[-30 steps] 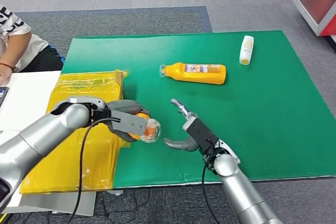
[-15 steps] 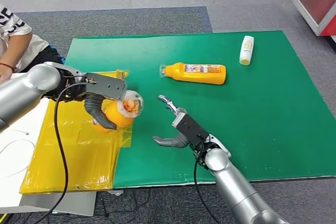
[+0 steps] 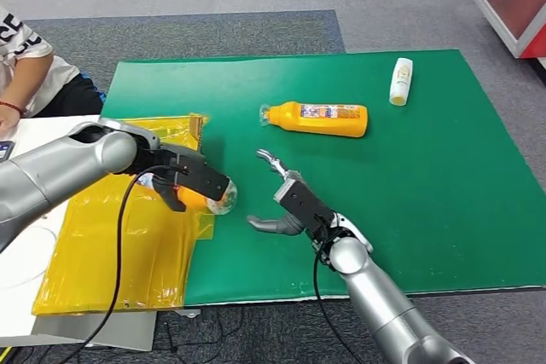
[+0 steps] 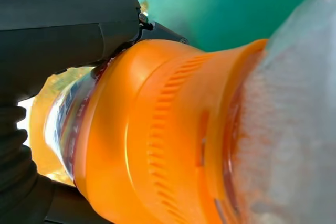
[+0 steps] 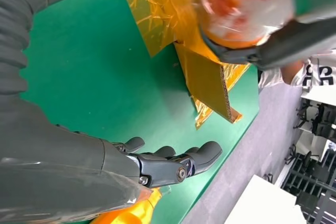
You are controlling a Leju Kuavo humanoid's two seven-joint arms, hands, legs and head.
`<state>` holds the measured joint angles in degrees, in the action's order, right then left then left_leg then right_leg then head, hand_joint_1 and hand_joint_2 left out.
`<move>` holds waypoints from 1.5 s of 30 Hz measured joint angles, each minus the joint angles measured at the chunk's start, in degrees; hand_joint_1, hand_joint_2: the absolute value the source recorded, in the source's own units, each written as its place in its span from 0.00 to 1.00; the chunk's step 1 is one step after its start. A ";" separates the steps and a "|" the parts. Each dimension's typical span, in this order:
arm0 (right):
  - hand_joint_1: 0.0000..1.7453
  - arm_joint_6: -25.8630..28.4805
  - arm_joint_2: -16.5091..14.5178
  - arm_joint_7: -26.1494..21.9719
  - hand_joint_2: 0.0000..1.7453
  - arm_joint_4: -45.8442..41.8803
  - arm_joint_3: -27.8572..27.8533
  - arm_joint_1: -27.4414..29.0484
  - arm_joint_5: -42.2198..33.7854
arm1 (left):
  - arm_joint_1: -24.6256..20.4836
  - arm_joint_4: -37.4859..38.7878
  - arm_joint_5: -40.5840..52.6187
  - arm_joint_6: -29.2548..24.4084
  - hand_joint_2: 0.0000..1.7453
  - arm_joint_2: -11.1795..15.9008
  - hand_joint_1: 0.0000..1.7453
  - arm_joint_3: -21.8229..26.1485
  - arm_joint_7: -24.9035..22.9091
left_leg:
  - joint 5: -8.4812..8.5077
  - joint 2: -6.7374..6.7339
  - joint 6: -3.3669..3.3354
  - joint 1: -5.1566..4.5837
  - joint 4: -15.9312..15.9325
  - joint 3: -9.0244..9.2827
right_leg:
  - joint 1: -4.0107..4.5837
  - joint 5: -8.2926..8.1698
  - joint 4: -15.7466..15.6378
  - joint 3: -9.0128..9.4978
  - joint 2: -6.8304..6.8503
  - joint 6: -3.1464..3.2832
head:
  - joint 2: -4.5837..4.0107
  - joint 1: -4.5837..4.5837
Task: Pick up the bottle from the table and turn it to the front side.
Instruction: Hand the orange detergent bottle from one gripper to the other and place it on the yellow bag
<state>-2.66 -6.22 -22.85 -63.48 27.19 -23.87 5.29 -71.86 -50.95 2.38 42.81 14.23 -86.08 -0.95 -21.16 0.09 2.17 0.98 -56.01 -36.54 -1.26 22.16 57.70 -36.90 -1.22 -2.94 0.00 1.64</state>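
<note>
My left hand (image 3: 188, 178) grips an orange bottle (image 3: 198, 200) by its body, over the right edge of the yellow-wrapped board. The bottle's clear cap (image 3: 223, 197) points toward the green mat. The left wrist view shows the bottle's orange shoulder (image 4: 158, 145) close up, with dark fingers (image 4: 59, 30) wrapped over it. My right hand (image 3: 291, 202) hovers open above the mat, a short way right of the held bottle, its fingers (image 5: 174, 163) spread and holding nothing. A second orange bottle (image 3: 318, 118) lies on its side farther back on the mat.
A green mat (image 3: 418, 210) covers the table. A yellow-wrapped cardboard sheet (image 3: 116, 245) lies at its left end. A small white bottle (image 3: 400, 81) lies at the back right. A person (image 3: 26, 74) sits at the far left beside a white surface (image 3: 38, 151).
My left hand carried the bottle left and up off the mat, then lowered it to the yellow board's edge. My right hand shifted slightly left and stayed open.
</note>
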 joint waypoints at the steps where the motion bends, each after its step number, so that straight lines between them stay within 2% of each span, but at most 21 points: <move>1: 0.00 0.04 -0.04 0.03 1.00 0.07 0.02 -0.04 0.06 | 0.40 0.84 -0.09 -0.04 1.00 -0.44 1.00 -0.07 0.26 | 0.00 0.00 0.00 0.00 0.00 0.00 | 0.00 0.00 0.00 0.00 0.00 0.00 | 0.00 0.00; 7: 0.00 0.13 -0.22 0.13 1.00 0.21 0.43 -0.14 0.14 | 2.26 6.55 -4.24 2.36 1.00 -2.24 1.00 0.21 1.41 | 0.00 -0.01 0.00 0.00 0.00 0.00 | 0.01 0.00 0.01 0.00 -0.01 0.00 | 0.00 0.01; 13: 0.00 0.12 -0.25 0.50 1.00 0.19 1.77 -0.40 -0.62 | 2.36 12.59 -8.27 6.75 1.00 -2.55 1.00 0.66 0.40 | 0.01 -0.01 0.02 0.00 0.00 0.04 | 0.01 -0.02 0.02 0.02 -0.01 0.04 | 0.00 0.01; 17: 0.00 0.18 -0.25 0.71 1.00 0.19 2.74 -0.98 -1.28 | 2.45 17.20 -9.26 7.25 1.00 -2.89 1.00 0.64 -0.52 | 0.05 -0.02 0.05 0.01 0.01 0.07 | 0.01 -0.06 0.02 0.03 -0.02 0.08 | 0.00 0.00; 18: 0.00 0.26 -0.25 0.73 1.00 0.19 2.97 -1.11 -1.40 | 2.53 18.23 -9.27 6.93 1.00 -3.00 0.82 0.63 -0.55 | 0.06 -0.02 0.06 0.01 0.01 0.08 | 0.01 -0.07 0.03 0.04 -0.02 0.09 | 0.00 0.00; 21: 0.00 0.68 -0.27 0.79 1.00 0.19 3.35 -1.27 -1.68 | 3.05 20.93 -8.69 4.85 1.00 -3.45 0.09 0.56 -0.90 | 0.09 -0.02 0.07 0.01 0.01 0.11 | 0.01 -0.09 0.03 0.06 -0.02 0.12 | 0.00 0.00; 22: 0.00 0.86 -0.27 0.83 1.00 0.19 3.42 -1.29 -1.71 | 3.36 21.71 -8.33 3.85 1.00 -3.67 0.02 0.54 -1.11 | 0.09 -0.02 0.07 0.01 0.01 0.11 | 0.01 -0.09 0.03 0.06 -0.02 0.12 | 0.00 0.01; 26: 0.00 1.45 -0.27 0.92 1.00 0.19 3.58 -1.36 -1.70 | 5.33 24.58 -7.20 -0.14 1.00 -4.70 0.00 0.45 -1.86 | 0.11 -0.02 0.05 0.01 0.01 0.12 | 0.01 -0.12 0.03 0.06 -0.02 0.13 | 0.00 0.01; 31: 0.00 1.73 -0.27 1.07 1.00 0.20 3.66 -1.47 -1.58 | 7.06 26.84 -6.75 -2.66 1.00 -5.56 0.00 0.43 -1.75 | 0.13 -0.01 0.03 0.01 0.01 0.11 | 0.01 -0.12 0.02 0.07 0.00 0.12 | 0.00 0.00; 38: 0.00 2.17 -0.25 1.21 1.00 0.19 3.70 -1.43 -1.35 | 8.12 28.04 -6.84 -7.40 1.00 -6.76 0.00 0.77 0.94 | 0.13 -0.01 0.02 0.00 0.00 0.11 | 0.00 -0.13 0.01 0.08 -0.01 0.10 | 0.00 0.00; 42: 0.00 2.55 -0.21 1.38 1.00 0.13 3.70 -1.03 -1.27 | 9.06 28.05 -7.67 -12.13 1.00 -7.09 0.00 2.47 5.59 | 0.14 -0.01 0.02 0.00 0.00 0.11 | 0.01 -0.14 0.01 0.07 0.00 0.10 | 0.00 -0.01; 45: 0.00 2.64 -0.01 1.40 1.00 -0.46 3.69 -0.42 -1.51 | 10.63 26.60 -10.50 -13.73 1.00 -5.99 0.00 5.98 13.34 | 0.14 -0.01 0.02 0.00 0.01 0.11 | 0.01 -0.13 0.02 0.08 -0.01 0.10 | 0.00 -0.01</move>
<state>-0.02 -6.23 -21.44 -63.95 30.88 -24.29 3.78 -61.23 -24.34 -8.12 29.08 8.24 -80.10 12.39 -21.03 0.08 2.19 0.98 -56.00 -36.43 -1.26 22.02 57.72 -36.81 -1.23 -2.84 0.00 1.64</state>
